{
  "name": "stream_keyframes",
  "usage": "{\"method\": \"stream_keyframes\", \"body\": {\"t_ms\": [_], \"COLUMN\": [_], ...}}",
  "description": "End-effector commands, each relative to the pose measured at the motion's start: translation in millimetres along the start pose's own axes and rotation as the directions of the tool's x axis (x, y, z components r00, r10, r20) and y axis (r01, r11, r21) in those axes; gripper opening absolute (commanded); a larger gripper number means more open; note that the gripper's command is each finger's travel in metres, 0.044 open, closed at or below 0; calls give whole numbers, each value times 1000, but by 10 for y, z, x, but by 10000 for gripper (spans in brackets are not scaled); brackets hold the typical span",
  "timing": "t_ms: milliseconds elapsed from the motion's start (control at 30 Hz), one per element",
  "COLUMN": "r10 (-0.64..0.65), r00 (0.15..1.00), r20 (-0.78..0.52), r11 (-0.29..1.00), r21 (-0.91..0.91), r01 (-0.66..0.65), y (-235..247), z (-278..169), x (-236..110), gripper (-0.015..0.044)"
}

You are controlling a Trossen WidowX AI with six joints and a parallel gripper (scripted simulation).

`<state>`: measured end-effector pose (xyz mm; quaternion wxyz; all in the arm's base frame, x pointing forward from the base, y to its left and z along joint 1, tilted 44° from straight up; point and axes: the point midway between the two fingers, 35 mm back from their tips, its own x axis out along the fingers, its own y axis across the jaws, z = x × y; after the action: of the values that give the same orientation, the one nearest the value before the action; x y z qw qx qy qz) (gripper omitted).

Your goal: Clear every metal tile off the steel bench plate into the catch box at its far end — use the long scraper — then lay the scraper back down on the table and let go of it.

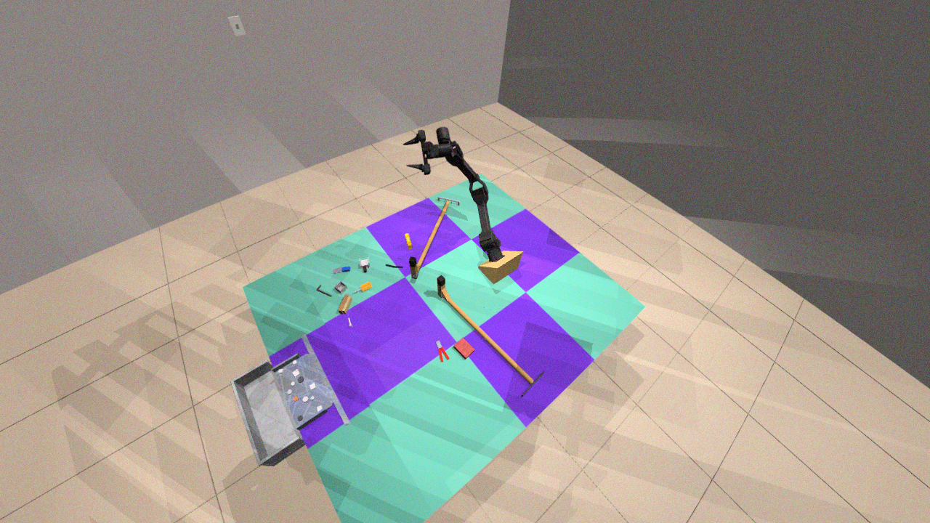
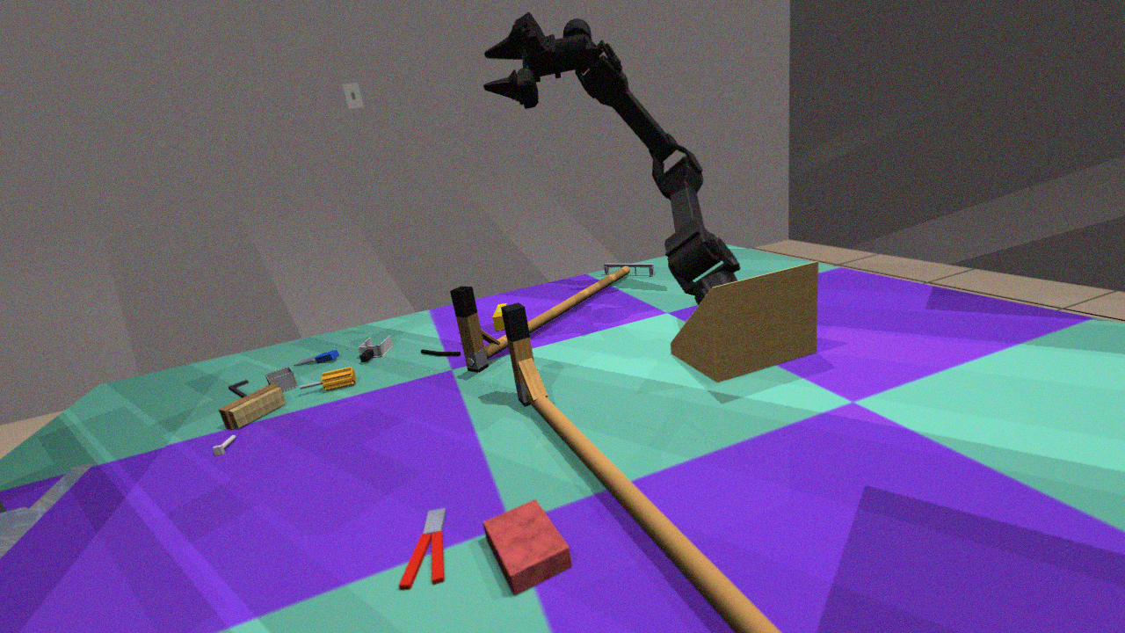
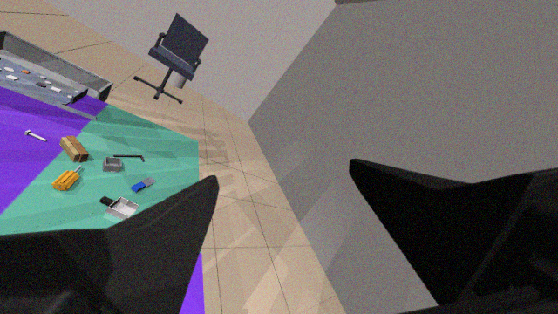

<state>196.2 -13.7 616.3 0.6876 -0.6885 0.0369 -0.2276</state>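
My gripper (image 1: pixel 411 155) (image 2: pixel 489 70) (image 3: pixel 283 173) is open and empty. It hangs high over the back edge of the checkered mat and points away from the arm's base. Two long wooden-handled tools lie on the mat. One (image 1: pixel 484 338) (image 2: pixel 629 491) runs toward the front right and ends in a dark blade. The other (image 1: pixel 431 237) (image 2: pixel 566 301) runs toward the back and ends in a grey head. The steel bench plate (image 1: pixel 315 396) (image 3: pixel 30 87) lies midway along the mat's left edge with several small tiles (image 1: pixel 300 375) (image 3: pixel 12 78) on it. The catch box (image 1: pixel 241 406) (image 3: pixel 65 70) adjoins its outer end.
The arm stands on a wooden wedge (image 1: pixel 500 265) (image 2: pixel 747 323). A red block (image 1: pixel 463 348) (image 2: pixel 526 545) and red pliers (image 1: pixel 443 351) (image 2: pixel 424 550) lie beside the front tool. Small tools, a wooden block (image 1: pixel 344 303) (image 3: pixel 74 148) and an orange screwdriver (image 1: pixel 364 286) (image 3: pixel 65 180) are scattered left. An office chair (image 3: pixel 179 44) stands beyond.
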Motion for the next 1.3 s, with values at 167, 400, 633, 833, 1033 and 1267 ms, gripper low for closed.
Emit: {"method": "stream_keyframes", "body": {"t_ms": [167, 400, 633, 833, 1033, 1267], "r10": [-7, -10, -13, -15, -17, -20], "r00": [998, 993, 985, 975, 964, 948], "r20": [-67, -121, -175, -220, -265, -317], "r11": [998, 993, 986, 979, 969, 955], "r21": [67, 113, 159, 197, 233, 274], "r01": [12, 24, 41, 60, 82, 112], "y": [-35, -53, -73, -89, -104, -121], "z": [-282, -482, -669, -818, -954, -1094], "x": [-48, -107, -189, -276, -377, -512], "gripper": [440, 440, 440, 440, 440, 440]}}
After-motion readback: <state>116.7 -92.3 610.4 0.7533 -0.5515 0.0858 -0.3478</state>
